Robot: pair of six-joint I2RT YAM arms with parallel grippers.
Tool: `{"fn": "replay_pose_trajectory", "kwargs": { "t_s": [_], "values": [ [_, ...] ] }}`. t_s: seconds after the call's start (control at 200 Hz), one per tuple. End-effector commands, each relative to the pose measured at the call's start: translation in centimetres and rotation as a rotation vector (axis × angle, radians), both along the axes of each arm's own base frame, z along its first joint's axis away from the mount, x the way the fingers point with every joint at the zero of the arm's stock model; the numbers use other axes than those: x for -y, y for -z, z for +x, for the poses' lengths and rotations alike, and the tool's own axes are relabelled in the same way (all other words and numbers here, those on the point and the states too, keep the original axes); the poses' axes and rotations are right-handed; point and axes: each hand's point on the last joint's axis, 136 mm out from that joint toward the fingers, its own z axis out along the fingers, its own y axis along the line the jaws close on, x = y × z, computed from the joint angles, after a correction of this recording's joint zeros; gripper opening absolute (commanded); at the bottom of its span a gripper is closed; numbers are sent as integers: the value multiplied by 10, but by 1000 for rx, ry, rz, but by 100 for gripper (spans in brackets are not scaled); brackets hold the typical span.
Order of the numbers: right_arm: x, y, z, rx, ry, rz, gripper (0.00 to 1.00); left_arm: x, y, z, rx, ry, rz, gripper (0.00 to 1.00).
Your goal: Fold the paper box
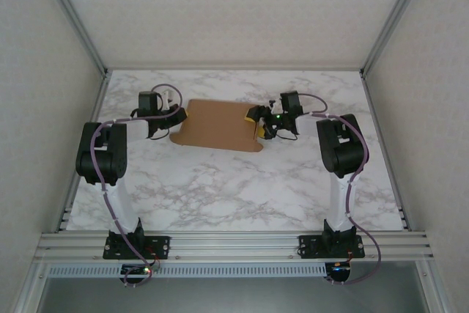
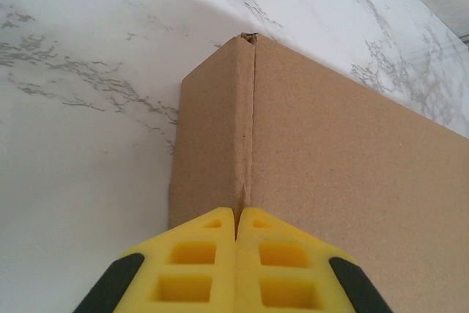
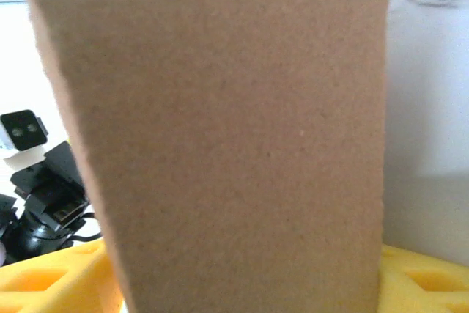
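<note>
The marble worktop [image 1: 242, 188] is the largest surface, bounded by aluminium frame rails [image 1: 383, 31] on both sides and along the near edge, where my bases are bolted. The paper box [image 1: 216, 124] lies flat on the far half of the worktop, centred between my arms, long side running left to right. A broad band of bare marble lies between the box and my bases, and bare strips run along the far edge and outside each end of the box. My left arm [image 1: 102, 153] rises from its base, bends at a raised elbow and reaches inward to the left end of the box. My right arm [image 1: 341, 144] mirrors this pose at the right end. My left fingers [image 2: 198, 254] are closed almost pad to pad, most likely pinching thin cardboard, with their tips at the fold line of the box's left end. My right fingers [image 3: 51, 280] are spread wide. A raised flap [image 3: 234, 144] stands across their gap and covers each inner edge. Whether it touches them I cannot tell.
</note>
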Motion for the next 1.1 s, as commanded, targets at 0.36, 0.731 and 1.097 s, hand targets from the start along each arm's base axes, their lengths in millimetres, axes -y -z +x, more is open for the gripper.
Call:
{"fn": "replay_pose_trajectory", "kwargs": {
  "t_s": [0.36,0.731,1.097],
  "values": [
    [-11,-43,-8,71,40,73,61,3,53,-44,-247,-22,36,19],
    [38,-37,-29,-154,144,50,48,8,-69,-33,90,-81,238,50],
    [50,-54,-40,-221,181,101,49,99,-185,-120,954,276,708,63]
  ]
}}
